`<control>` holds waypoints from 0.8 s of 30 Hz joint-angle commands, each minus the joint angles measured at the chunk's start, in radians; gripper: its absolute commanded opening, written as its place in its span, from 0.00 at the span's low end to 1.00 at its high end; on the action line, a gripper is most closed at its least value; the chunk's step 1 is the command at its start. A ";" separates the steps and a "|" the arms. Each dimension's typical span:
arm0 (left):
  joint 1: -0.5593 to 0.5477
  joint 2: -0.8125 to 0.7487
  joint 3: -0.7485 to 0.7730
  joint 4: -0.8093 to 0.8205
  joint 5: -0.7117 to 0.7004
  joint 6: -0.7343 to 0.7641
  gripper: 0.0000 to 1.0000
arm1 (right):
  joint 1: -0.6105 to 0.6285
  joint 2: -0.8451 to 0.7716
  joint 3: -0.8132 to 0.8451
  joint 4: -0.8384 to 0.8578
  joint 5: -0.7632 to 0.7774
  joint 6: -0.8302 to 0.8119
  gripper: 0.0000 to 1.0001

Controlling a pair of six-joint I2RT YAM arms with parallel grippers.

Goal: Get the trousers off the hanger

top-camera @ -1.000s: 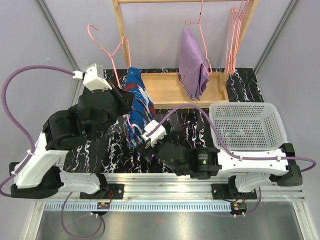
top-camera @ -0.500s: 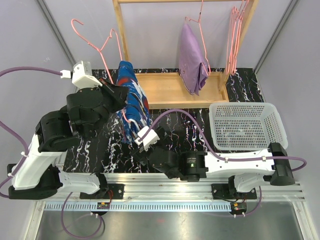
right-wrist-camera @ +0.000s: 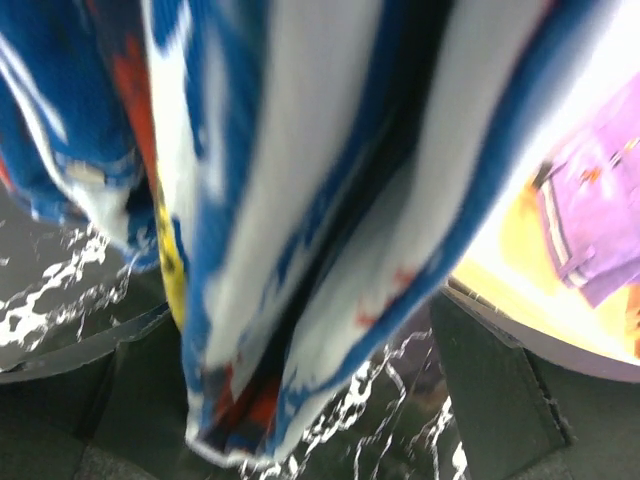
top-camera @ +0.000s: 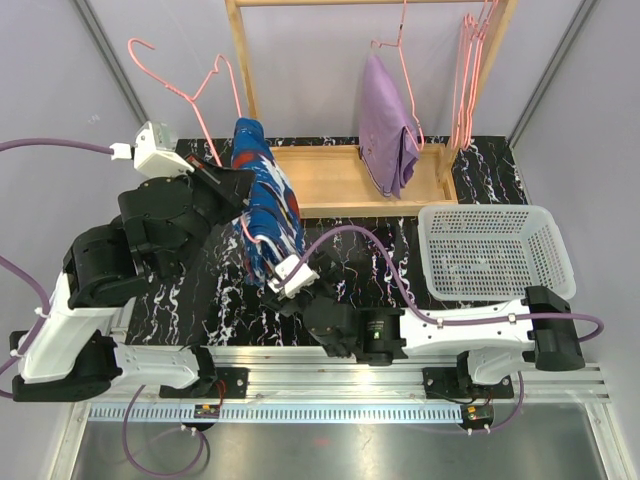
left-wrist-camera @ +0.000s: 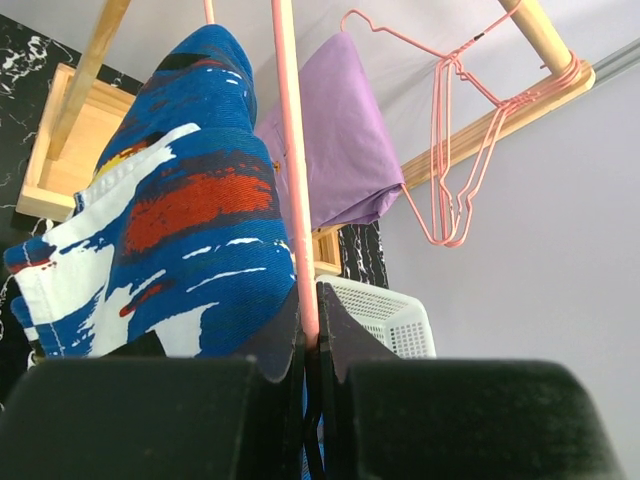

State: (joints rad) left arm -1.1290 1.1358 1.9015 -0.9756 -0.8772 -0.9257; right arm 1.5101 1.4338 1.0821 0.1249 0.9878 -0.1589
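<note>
The black-and-white left arm (top-camera: pixel 100 270) rises from its base at the near left edge, folds at the elbow and reaches up and forward, its wrist turned toward the middle. The black two-finger left gripper (left-wrist-camera: pixel 308 330) is clamped tight on a thin pink wire hanger (left-wrist-camera: pixel 296 200), the rod running up between its fingertips. The right arm (top-camera: pixel 450 325) lies low and stretched leftward along the near edge, its wrist bent forward. The right gripper (right-wrist-camera: pixel 300 370) has its jaws spread wide, with the dark blue cloth trousers streaked white and red (right-wrist-camera: pixel 300 150) hanging loosely between them.
</note>
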 commanded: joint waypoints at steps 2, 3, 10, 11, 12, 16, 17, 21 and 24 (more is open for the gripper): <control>-0.005 -0.030 -0.004 0.179 0.007 -0.051 0.00 | -0.013 -0.073 -0.024 0.335 0.028 -0.235 0.95; -0.005 -0.031 -0.012 0.184 0.015 -0.055 0.00 | -0.014 -0.078 -0.030 0.364 0.017 -0.260 0.95; -0.005 -0.033 -0.039 0.216 0.047 -0.067 0.00 | -0.028 -0.067 -0.011 0.545 -0.058 -0.438 0.95; -0.005 -0.031 -0.039 0.218 0.052 -0.068 0.00 | -0.037 -0.070 0.004 0.545 -0.067 -0.442 0.95; -0.005 -0.028 -0.038 0.219 0.053 -0.068 0.00 | -0.039 -0.072 0.007 0.550 -0.077 -0.456 0.95; -0.003 -0.027 -0.039 0.221 0.063 -0.065 0.00 | -0.057 -0.087 0.030 0.596 -0.109 -0.507 0.95; -0.003 -0.027 -0.039 0.221 0.067 -0.065 0.00 | -0.062 -0.093 0.035 0.599 -0.116 -0.513 0.94; -0.005 -0.028 -0.055 0.216 0.066 -0.068 0.00 | -0.070 -0.130 0.058 0.587 -0.181 -0.525 0.93; -0.005 -0.027 -0.064 0.215 0.060 -0.073 0.00 | -0.070 -0.164 0.078 0.544 -0.222 -0.498 0.90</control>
State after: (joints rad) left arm -1.1290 1.1320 1.8336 -0.9253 -0.8024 -0.9699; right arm 1.4487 1.3388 1.0908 0.6159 0.8337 -0.6579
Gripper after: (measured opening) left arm 0.027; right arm 0.910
